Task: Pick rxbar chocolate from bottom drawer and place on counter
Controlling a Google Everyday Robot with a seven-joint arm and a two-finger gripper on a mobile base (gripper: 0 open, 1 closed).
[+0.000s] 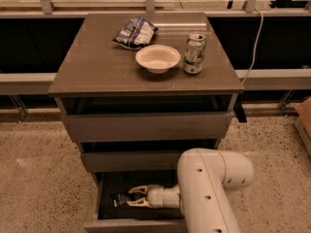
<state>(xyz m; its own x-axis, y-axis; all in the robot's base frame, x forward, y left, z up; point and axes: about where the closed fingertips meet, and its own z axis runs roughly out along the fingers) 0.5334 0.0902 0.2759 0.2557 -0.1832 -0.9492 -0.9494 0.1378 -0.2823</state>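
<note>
Held by the gripper in the pulled-out bottom drawer (103, 218), toward its left side, the rxbar chocolate (118, 199) is lifted off the dark drawer floor. Up on the counter (92, 69) surface, a blue-and-white chip bag (136, 32), a cream bowl (158, 58) and a drink can (195, 53) are sitting, the bowl just beside the can. The middle drawer (131, 160) is jutting out above the bottom one's rear. The white arm (209, 183) is bending at its elbow and reaching leftward into the drawer. Its gripper (131, 197) is sitting at the bar's right end, fingers (137, 190) closed on either side of it.
</note>
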